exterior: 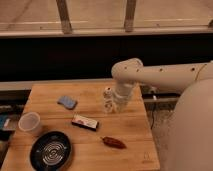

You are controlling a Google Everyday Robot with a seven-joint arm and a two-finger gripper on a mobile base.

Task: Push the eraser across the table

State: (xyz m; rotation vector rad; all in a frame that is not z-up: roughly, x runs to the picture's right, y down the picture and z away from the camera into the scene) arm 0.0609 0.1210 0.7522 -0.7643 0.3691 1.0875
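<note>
The eraser [84, 122] is a small flat white block with dark edges and a red mark. It lies near the middle of the light wooden table [50, 94]. My gripper [109, 101] hangs from the white arm over the table's right half, up and to the right of the eraser and clearly apart from it.
A blue sponge-like pad [67, 102] lies at the back left. A clear cup [30, 123] stands at the left edge. A dark round plate [50, 151] sits at the front left. A dark red pepper-shaped thing [114, 142] lies in front of the eraser.
</note>
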